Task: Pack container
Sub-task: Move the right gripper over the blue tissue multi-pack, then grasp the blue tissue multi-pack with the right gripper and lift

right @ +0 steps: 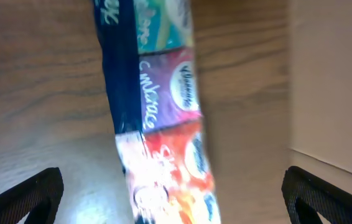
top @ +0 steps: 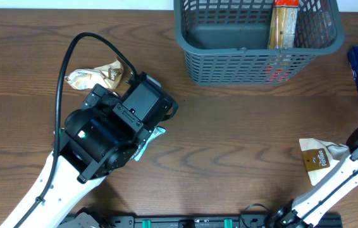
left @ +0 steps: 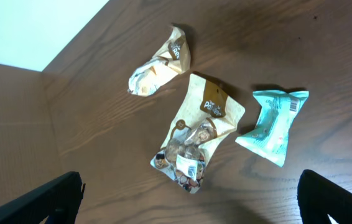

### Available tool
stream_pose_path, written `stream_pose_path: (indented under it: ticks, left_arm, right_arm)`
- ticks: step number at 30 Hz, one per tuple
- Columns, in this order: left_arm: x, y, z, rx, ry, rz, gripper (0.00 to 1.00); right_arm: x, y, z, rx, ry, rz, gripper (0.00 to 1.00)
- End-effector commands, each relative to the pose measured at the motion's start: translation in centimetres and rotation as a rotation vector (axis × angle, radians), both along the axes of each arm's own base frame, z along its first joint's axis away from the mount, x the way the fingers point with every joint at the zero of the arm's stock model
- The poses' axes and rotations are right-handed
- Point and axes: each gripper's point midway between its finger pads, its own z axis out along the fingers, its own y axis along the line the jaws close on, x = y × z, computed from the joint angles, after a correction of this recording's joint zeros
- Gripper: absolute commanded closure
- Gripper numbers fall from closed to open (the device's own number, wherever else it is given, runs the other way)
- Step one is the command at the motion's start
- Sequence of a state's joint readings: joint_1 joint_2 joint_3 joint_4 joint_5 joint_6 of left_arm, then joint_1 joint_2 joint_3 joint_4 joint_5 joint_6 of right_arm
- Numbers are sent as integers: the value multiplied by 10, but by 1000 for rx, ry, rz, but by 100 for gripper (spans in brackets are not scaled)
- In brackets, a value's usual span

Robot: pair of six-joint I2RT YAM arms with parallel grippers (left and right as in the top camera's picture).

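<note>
Below the left tool (left: 194, 205), cream pouch (left: 198, 134); teal packet (left: 272, 124)

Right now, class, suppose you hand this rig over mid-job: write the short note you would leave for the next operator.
Left gripper: open, empty, above a crumpled cream packet, a brown-labelled pouch and a teal packet.
Right gripper: open, empty, over the multicoloured packet.
Container: one long orange packet stands inside; that much is done.
To do: pack the four loose packets above, plus a second pouch by the right arm.
</note>
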State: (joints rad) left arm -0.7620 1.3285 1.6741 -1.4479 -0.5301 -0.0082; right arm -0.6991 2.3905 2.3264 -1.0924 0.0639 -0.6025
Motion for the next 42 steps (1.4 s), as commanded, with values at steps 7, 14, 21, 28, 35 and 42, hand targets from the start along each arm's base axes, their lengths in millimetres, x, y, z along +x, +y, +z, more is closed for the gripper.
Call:
stream_pose_path:
  ticks: [7,14,21,28,35,42]
  left_arm:
    - [-1,3,-3,-11,12,49,1]
    - [0,1,-6,-4,20,52,1]
    - [0,1,-6,-11,18,61,1]
    - [0,1,-6,-11,18,61,1]
    - [0,1,-6,-11,18,61,1]
    - [0,1,-6,-13,17,63,1]
  right_arm:
    - [16,0,-16,23,-42,20,1]
    - [19,-1,-27,89,-89,30,1]
    - [12,-8,-57,140,-68,-15,1]
    - [11,-11,-63,134,-61,-21,1]
    - [10,-8,-68,151,-58,-27,1]
    - [6,-6,-74,167,-46,-41,1]
